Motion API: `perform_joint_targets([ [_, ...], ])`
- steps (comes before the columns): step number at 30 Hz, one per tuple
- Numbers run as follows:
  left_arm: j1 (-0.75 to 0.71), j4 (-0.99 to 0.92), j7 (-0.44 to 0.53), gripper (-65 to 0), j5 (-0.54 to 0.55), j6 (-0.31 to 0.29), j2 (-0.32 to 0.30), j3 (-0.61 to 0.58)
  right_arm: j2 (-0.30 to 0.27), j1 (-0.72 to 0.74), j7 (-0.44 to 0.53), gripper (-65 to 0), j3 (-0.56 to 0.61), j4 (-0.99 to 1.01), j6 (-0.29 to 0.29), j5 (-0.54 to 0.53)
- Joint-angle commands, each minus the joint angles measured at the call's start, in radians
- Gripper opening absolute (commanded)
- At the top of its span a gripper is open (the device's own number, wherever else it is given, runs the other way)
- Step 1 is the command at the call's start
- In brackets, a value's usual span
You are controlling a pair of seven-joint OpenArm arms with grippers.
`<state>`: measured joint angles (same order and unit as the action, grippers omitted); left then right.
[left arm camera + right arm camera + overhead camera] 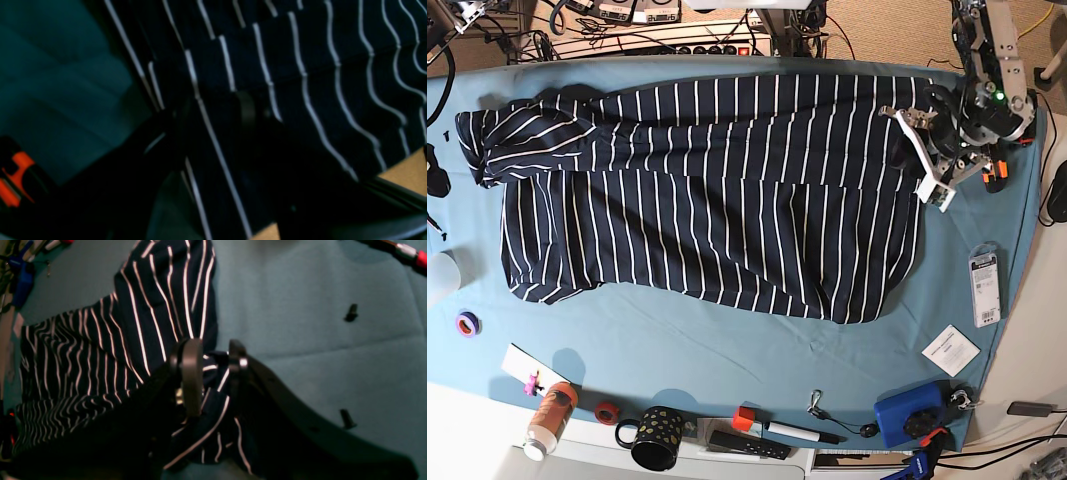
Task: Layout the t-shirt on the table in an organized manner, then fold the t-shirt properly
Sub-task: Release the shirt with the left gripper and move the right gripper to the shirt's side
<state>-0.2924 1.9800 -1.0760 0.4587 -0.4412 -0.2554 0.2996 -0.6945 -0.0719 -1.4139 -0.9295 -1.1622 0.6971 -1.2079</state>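
Clearly, t-shirt: soft, light, limp; take it at corners.
Right tool: part open, holding nothing.
Left tool: part open, empty.

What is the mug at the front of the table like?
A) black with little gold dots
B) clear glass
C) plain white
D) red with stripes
A: the mug sitting near the front edge of the table is black and covered in small gold dots, next to an orange-capped bottle.
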Motion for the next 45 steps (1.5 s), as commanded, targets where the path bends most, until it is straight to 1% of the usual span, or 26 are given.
perform_joint_targets([
  [1,0.016,-0.008,0.011,-43.0,0.005,0.000,-0.011,0.005,-0.034,0.008,0.018,-50.6,-0.008,-0.014,0.001,-0.024],
  [7,0.080,-0.150,-0.008,-43.0,0.010,0.000,-0.011,0.005,-0.034,0.008,0.018,-50.6,-0.008,-0.014,0.001,-0.025],
  [11,0.088,-0.156,-0.008,-43.3,0.066,0.000,-0.011,0.005,-0.034,0.008,0.018,-50.6,-0.008,-0.014,0.001,-0.024],
  [12,0.089,-0.156,-0.007,-45.2,0.084,0.000,-0.011,0.005,-0.034,0.008,0.018,-50.6,-0.008,-0.014,0.001,-0.024],
  [13,0.091,-0.156,-0.007,-49.0,0.103,0.000,-0.011,0.005,-0.034,0.008,0.018,-50.6,-0.008,-0.014,0.001,-0.024],
  [15,0.093,-0.156,-0.006,-60.6,0.126,0.000,-0.011,0.005,-0.034,0.008,0.018,-50.6,-0.008,-0.014,0.001,-0.024],
  [16,0.094,-0.156,-0.001,-65.0,0.130,0.000,-0.011,0.005,-0.034,0.008,0.018,-50.6,-0.008,-0.014,0.001,-0.024],
  [20,0.093,-0.156,0.002,-65.0,0.129,0.005,-0.011,0.005,-0.034,0.008,0.018,-50.6,-0.008,-0.014,0.001,-0.024],
  [22,0.093,-0.149,0.002,-65.0,0.129,0.039,-0.011,0.005,-0.034,0.008,0.018,-50.6,-0.008,-0.014,0.001,-0.024],
  [24,0.093,-0.129,0.000,-65.0,0.129,0.053,-0.011,0.005,-0.034,0.008,0.018,-50.6,-0.008,-0.014,0.001,-0.024],
  [26,0.094,-0.105,0.004,-65.0,0.129,0.051,-0.011,0.005,-0.034,0.008,0.018,-50.6,-0.008,-0.014,0.001,-0.024],
  [29,0.093,-0.095,0.038,-65.0,0.128,0.049,-0.011,0.005,-0.034,0.008,0.018,-50.6,-0.008,-0.014,0.001,-0.024],
  [35,0.093,-0.095,0.038,-65.0,0.116,0.048,-0.011,0.005,-0.034,0.008,0.018,-50.6,-0.008,-0.014,0.001,-0.025],
  [36,0.093,-0.095,0.038,-63.5,0.109,0.049,-0.011,0.005,-0.034,0.008,0.018,-50.6,-0.008,-0.014,0.001,-0.025],
  [38,0.093,-0.095,0.037,-51.9,0.093,0.049,-0.011,0.005,-0.034,0.008,0.018,-50.6,-0.008,-0.014,0.001,-0.025],
  [39,0.093,-0.095,0.037,-47.8,0.084,0.050,-0.012,0.005,-0.034,0.008,0.037,-50.6,-0.007,-0.014,0.001,-0.023],
  [40,0.093,-0.095,0.032,-45.8,0.075,0.057,-0.014,0.005,-0.034,0.009,0.078,-50.6,-0.003,-0.014,0.001,-0.014],
  [41,0.093,-0.095,0.017,-45.7,0.071,0.069,-0.020,0.005,-0.033,0.019,0.113,-50.6,0.005,-0.014,0.001,0.013],
  [43,0.093,-0.095,-0.008,-45.8,0.072,0.091,-0.039,0.005,-0.028,0.054,0.160,-50.6,0.035,-0.014,0.001,0.103],
  [45,0.093,-0.094,-0.024,-45.8,0.073,0.094,-0.061,0.005,-0.019,0.098,0.210,-50.6,0.089,-0.014,0.001,0.179],
])
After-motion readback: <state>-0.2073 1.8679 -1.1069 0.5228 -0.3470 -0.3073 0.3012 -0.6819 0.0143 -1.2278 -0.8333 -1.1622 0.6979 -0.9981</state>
